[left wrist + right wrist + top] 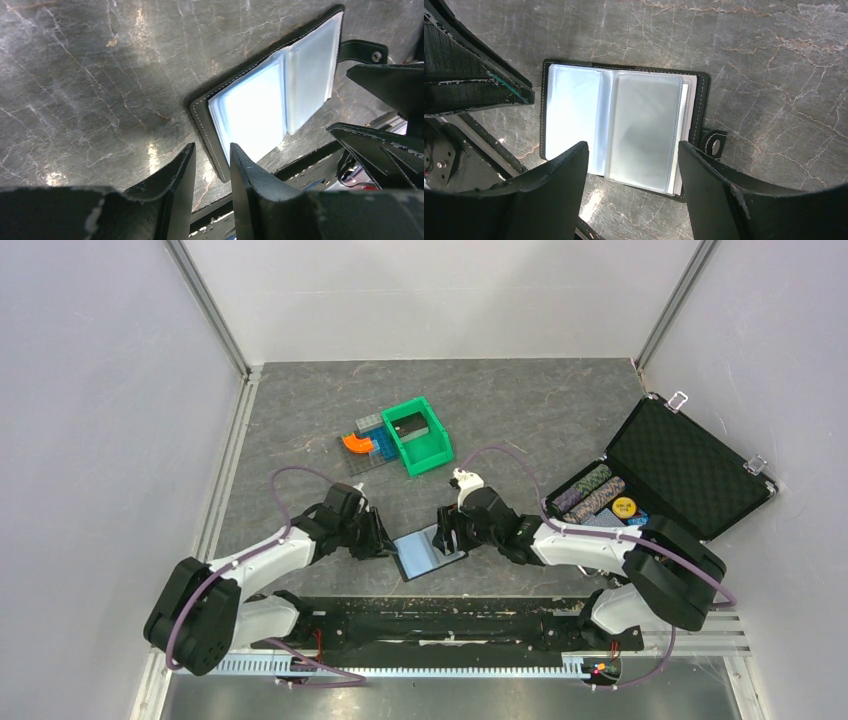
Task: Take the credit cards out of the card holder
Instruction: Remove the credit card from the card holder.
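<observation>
The card holder [428,552] lies open and flat on the table between my two grippers, its clear sleeves [644,125] facing up and glaring blue-white. No credit cards show in any view. My left gripper [210,150] is low at the holder's left border [202,127], jaws a little apart. That black stitched border lies under the gap, and one finger [245,170] overlaps the left sleeve. My right gripper [632,150] hangs open wide over the right panel, gripping nothing. From above, the left gripper [383,543] and right gripper [447,537] flank the holder closely.
The holder's snap strap [711,142] sticks out on its right side. A green bin [417,435] with small coloured parts [360,445] stands further back. An open black foam-lined case [690,465] holding poker chips [590,495] sits at the right. A black rail [450,625] runs along the near edge.
</observation>
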Available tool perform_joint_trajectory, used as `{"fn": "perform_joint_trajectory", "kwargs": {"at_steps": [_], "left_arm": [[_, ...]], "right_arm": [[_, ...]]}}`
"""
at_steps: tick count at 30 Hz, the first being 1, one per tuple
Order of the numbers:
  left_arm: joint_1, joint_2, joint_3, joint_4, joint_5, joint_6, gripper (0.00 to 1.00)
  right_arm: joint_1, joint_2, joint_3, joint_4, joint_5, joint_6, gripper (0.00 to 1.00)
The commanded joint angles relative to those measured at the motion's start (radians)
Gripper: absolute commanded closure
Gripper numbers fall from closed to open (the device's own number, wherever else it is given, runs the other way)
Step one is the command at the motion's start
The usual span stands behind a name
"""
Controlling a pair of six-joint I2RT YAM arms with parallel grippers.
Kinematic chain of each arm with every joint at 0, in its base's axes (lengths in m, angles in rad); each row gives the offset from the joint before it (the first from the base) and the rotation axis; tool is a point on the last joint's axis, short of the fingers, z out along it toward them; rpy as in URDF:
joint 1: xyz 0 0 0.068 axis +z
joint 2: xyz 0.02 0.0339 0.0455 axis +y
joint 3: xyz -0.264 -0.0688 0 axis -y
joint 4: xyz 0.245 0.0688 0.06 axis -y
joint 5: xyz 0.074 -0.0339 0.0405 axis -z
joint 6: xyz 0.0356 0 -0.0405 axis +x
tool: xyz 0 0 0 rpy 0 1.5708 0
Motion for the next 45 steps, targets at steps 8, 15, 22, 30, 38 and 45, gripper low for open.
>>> {"fn": "perform_joint_trajectory", "kwargs": {"at_steps": [8, 15, 22, 30, 38, 45], "left_arm": [[-0.001, 0.062, -0.023, 0.088, 0.020, -0.029, 0.64], [-0.001, 0.087, -0.037, 0.121, 0.026, -0.032, 0.65], [0.000, 0.106, -0.039, 0.136, 0.029, -0.032, 0.66], [-0.001, 0.103, -0.042, 0.138, 0.031, -0.035, 0.66], [-0.001, 0.093, -0.037, 0.132, 0.034, -0.040, 0.66], [-0.002, 0.068, -0.020, 0.099, 0.022, -0.030, 0.66]], "right_arm": [[-0.002, 0.064, 0.016, 0.035, -0.010, 0.000, 0.33], [-0.002, 0.069, -0.015, 0.084, -0.068, 0.026, 0.39], [-0.002, 0.038, -0.016, 0.105, -0.106, 0.031, 0.49], [-0.002, 0.012, -0.029, 0.159, -0.175, 0.060, 0.58], [0.001, -0.008, -0.043, 0.206, -0.239, 0.087, 0.62], [0.017, 0.005, -0.046, 0.218, -0.236, 0.091, 0.69]]}}
